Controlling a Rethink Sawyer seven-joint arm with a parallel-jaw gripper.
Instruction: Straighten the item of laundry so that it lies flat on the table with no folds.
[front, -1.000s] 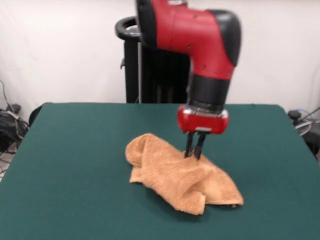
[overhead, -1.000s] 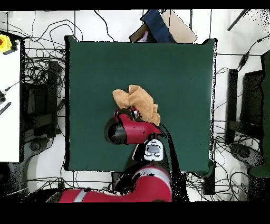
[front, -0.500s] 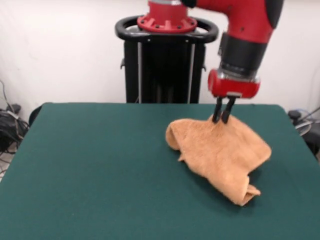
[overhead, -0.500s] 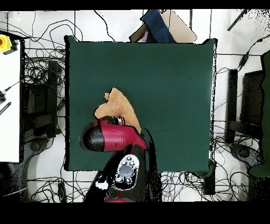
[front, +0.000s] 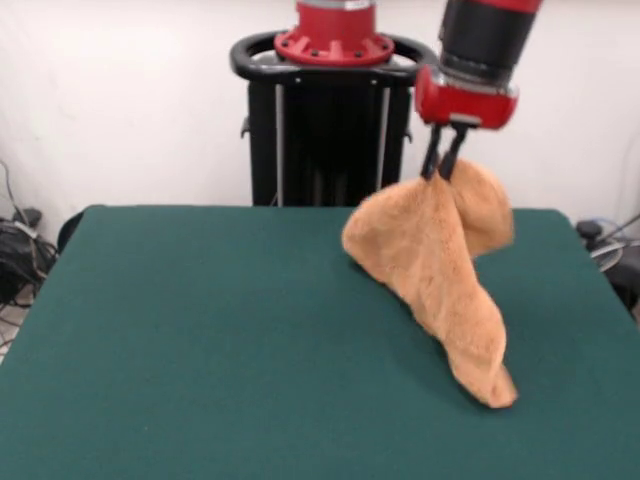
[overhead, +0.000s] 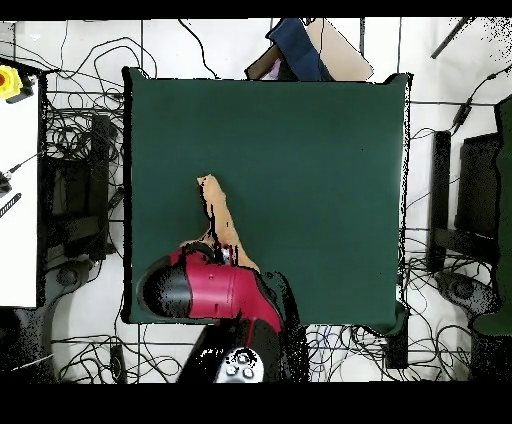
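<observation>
The orange-tan towel (front: 440, 270) hangs in folds from my gripper (front: 441, 170), which is shut on its upper edge, high above the green table (front: 200, 340). The towel's lowest corner (front: 495, 390) still touches or nearly touches the table at the right in the front view. In the overhead view the towel (overhead: 218, 220) shows as a narrow strip running from mid-table toward the arm's wrist (overhead: 200, 285), which hides the gripper itself. No label shows.
The black pedestal (front: 330, 120) stands behind the table's far edge. Cables lie on the floor around the table (overhead: 80, 180). A white bench (overhead: 15, 180) stands at the left in the overhead view, and a blue object (overhead: 300, 50) lies beyond the table's top edge.
My gripper has risen and pulled back toward the pedestal side with the towel pinched in it. The towel has lifted off the table and now hangs stretched, only its low corner near the cloth.
</observation>
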